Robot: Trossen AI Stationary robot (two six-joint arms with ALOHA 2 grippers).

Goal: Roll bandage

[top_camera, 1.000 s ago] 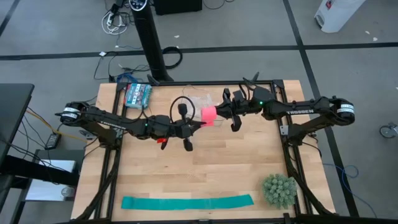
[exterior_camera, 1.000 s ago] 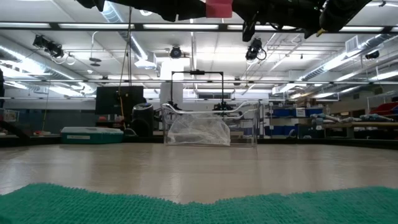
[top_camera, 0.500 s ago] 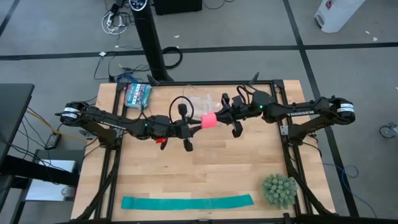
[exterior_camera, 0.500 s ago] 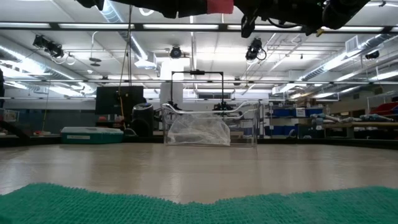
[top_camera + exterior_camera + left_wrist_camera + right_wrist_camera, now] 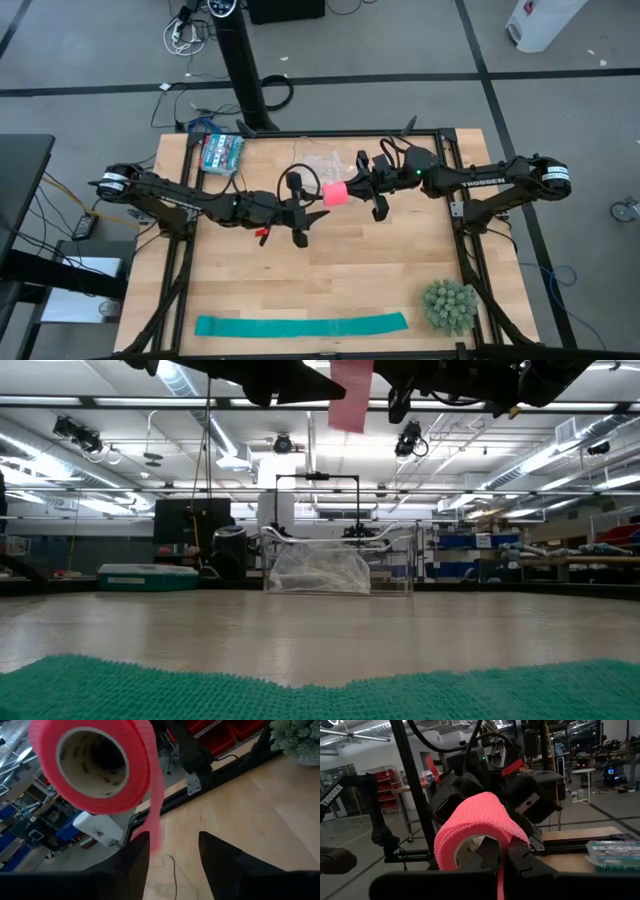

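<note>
Aloft above the bench's middle, the bandage [image 5: 336, 192], a pink-red crinkled fabric roll on a cardboard core, trails a loose tail. The right end effector [image 5: 501, 856] is clamped on its rim; the left end effector [image 5: 172, 851] stands apart just beside it over the pale wood-plank bench [image 5: 350, 270].

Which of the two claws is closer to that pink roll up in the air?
Right. The right gripper is clamped on the bandage roll itself. The left gripper stands open just beside it, apart from the roll, its loose tail hanging nearby.
</note>
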